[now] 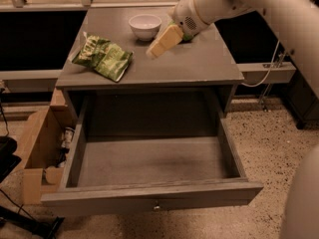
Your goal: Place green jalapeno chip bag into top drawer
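Observation:
The green jalapeno chip bag (102,58) lies crumpled on the left side of the grey cabinet top (199,63); it is light yellow-green with pale lettering. My gripper (160,44), pale yellow at the end of the white arm, hangs over the middle of the top. It is to the right of the bag and apart from it, just in front of the white bowl. It holds nothing that I can see. The top drawer (149,193) is pulled fully out below, its grey inside bare, with a small round knob (157,206) on its front.
A white bowl (145,25) stands at the back of the top. A deeper-green bag (188,34) is almost wholly hidden behind my wrist. An open cardboard box (40,148) stands on the floor to the left of the drawer. A cable and a rail are at the right.

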You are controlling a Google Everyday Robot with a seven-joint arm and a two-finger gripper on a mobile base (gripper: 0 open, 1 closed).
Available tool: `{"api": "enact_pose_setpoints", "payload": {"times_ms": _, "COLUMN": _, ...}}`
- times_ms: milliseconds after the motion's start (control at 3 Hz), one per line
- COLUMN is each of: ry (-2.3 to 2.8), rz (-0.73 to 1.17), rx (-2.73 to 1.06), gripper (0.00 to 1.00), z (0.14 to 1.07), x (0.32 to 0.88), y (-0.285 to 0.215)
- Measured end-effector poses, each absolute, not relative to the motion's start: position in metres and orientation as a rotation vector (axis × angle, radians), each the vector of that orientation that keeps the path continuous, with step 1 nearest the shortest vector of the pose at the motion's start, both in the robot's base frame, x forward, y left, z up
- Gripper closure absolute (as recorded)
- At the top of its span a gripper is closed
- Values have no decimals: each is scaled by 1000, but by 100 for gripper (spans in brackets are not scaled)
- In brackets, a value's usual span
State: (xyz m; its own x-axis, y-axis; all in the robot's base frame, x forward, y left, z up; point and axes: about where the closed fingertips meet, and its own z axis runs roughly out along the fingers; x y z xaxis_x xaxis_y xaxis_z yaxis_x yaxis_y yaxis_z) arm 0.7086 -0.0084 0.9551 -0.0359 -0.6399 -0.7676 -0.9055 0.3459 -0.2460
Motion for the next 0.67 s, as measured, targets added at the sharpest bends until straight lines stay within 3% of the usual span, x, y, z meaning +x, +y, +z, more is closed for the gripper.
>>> {"api": "enact_pose_setpoints", "payload": {"times_ms": 667, "ry": 1685, "rz": 587, "rx": -1414, "gripper": 0, "z": 940, "x": 747, "y": 108}}
